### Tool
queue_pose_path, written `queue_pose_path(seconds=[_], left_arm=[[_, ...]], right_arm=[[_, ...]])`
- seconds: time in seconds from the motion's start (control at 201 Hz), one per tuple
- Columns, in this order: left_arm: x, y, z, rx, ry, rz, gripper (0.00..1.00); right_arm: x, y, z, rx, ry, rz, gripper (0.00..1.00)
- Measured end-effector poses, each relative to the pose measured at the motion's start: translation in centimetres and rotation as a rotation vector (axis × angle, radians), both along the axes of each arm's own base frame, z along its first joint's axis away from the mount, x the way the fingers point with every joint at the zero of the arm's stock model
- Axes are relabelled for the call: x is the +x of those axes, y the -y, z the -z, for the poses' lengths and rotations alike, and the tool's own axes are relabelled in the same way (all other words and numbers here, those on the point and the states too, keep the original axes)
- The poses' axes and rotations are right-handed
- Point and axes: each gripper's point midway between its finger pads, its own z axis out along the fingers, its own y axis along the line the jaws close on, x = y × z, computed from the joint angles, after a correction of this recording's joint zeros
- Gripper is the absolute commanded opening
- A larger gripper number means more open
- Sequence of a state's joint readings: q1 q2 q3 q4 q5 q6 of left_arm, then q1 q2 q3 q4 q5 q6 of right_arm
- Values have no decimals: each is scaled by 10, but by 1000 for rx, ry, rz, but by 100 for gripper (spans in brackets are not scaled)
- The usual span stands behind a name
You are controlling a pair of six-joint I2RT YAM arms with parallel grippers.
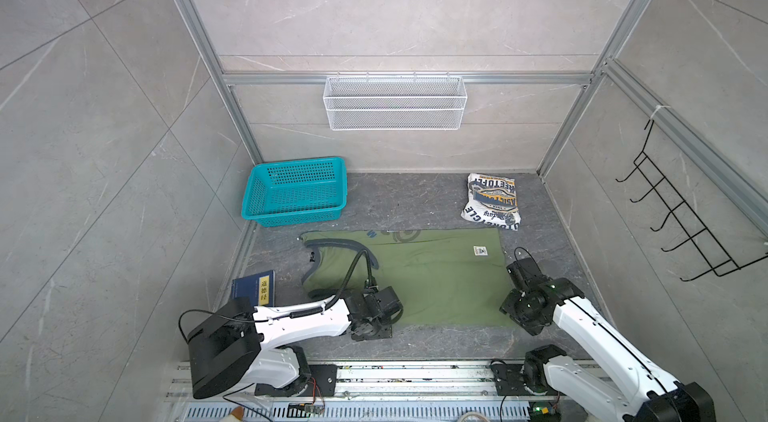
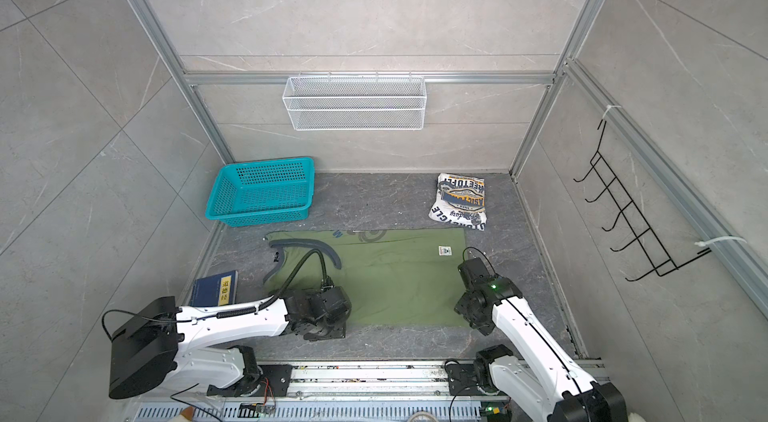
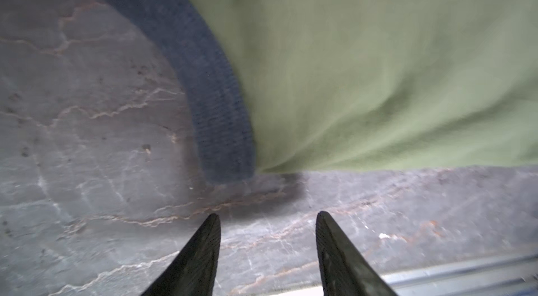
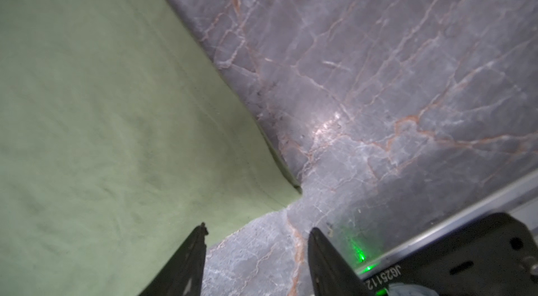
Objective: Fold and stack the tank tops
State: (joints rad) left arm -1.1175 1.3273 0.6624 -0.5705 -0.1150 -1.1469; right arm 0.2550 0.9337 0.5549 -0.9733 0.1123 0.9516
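An olive green tank top with grey trim lies spread flat in the middle of the dark table. A white tank top with a navy-yellow print lies folded at the back right. My left gripper hovers open just off the green top's near left corner, where the trim ends, with only bare table between its fingers. My right gripper is open at the near right corner. One of its fingers is over the cloth edge, the other over the table.
A teal plastic basket stands at the back left. A dark blue book lies at the left edge beside my left arm. A white wire basket hangs on the back wall and a black hook rack on the right wall.
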Motion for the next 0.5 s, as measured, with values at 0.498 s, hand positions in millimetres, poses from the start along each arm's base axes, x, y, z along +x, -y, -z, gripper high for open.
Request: queue_pose_path(seconds=[0.498], left_arm=[[33, -21, 6, 13, 80, -147, 58]], right_arm=[[-9, 7, 9, -23, -12, 45, 58]])
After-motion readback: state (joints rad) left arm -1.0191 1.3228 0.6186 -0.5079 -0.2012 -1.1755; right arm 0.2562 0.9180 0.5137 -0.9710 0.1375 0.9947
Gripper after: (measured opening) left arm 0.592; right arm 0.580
